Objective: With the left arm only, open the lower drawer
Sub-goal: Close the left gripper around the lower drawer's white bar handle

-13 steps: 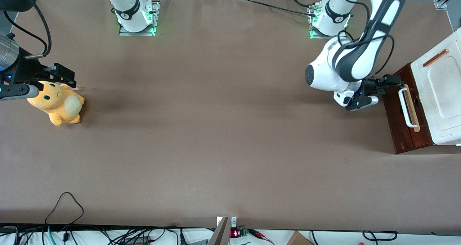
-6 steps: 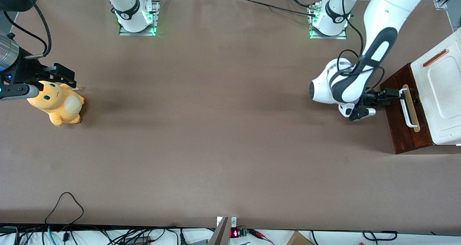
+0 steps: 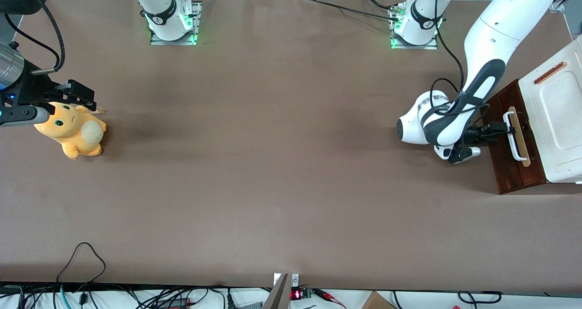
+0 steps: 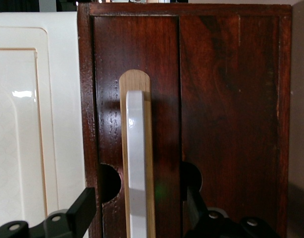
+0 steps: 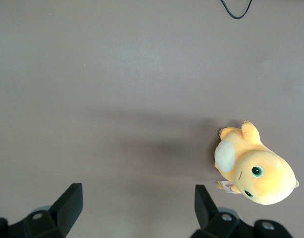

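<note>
Dark red-brown wood marks the lower drawer, which is standing at the working arm's end of the brown table, under a white moulded plastic top. Its white bar handle is running along a pale wood strip on the drawer front. The left arm is reaching down in front of the drawer, and its gripper is sitting at the handle. In the left wrist view its black fingers are standing spread, one on each side of the bar, not pressing it. The drawer front is showing no pale inside. An orange plush toy is lying toward the parked arm's end of the table.
</note>
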You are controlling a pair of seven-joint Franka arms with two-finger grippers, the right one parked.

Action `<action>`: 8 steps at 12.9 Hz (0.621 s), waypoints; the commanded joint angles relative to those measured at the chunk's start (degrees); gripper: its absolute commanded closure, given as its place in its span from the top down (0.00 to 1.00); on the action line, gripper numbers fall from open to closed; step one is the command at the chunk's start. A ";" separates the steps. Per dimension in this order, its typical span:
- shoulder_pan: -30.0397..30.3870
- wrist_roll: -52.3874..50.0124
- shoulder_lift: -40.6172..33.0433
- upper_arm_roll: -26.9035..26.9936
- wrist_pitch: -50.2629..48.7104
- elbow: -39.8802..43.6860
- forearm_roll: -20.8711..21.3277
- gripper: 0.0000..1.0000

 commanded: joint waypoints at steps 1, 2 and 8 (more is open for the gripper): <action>1.00 -1.32 1.11 -0.78 -2.12 1.15 2.16 0.80; 1.53 -1.40 1.19 -0.78 -2.29 1.15 2.87 0.77; 2.15 -1.49 2.42 -0.61 -2.38 1.06 3.14 0.53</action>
